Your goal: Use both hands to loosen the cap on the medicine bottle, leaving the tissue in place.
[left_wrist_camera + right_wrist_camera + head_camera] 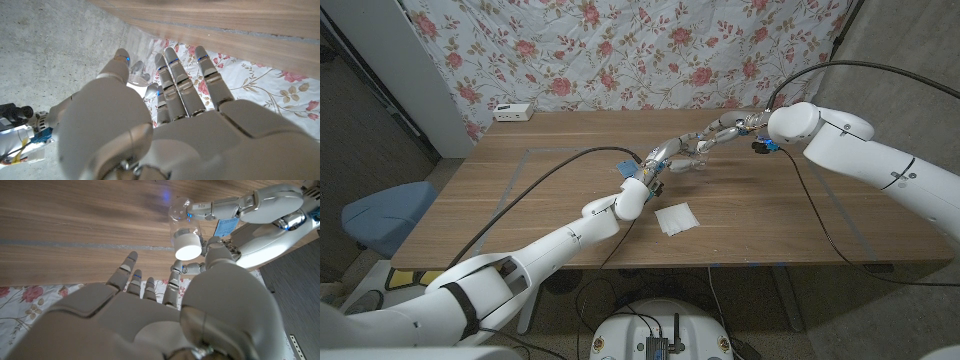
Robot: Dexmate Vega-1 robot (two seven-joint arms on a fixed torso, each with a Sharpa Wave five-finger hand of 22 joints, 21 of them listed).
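The left hand (672,155) pinches the clear bottle (181,220), its white cap (187,249) just beside the right hand's (725,130) spread fingers, beyond the tissue (676,219).

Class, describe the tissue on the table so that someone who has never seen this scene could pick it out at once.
Start at the wooden table and find the left hand and right hand meeting over its far middle. The tissue lies nearer the front edge, beside the left arm. It is the small, flat white square lying loose on the wood, unlike the white box at the far corner.
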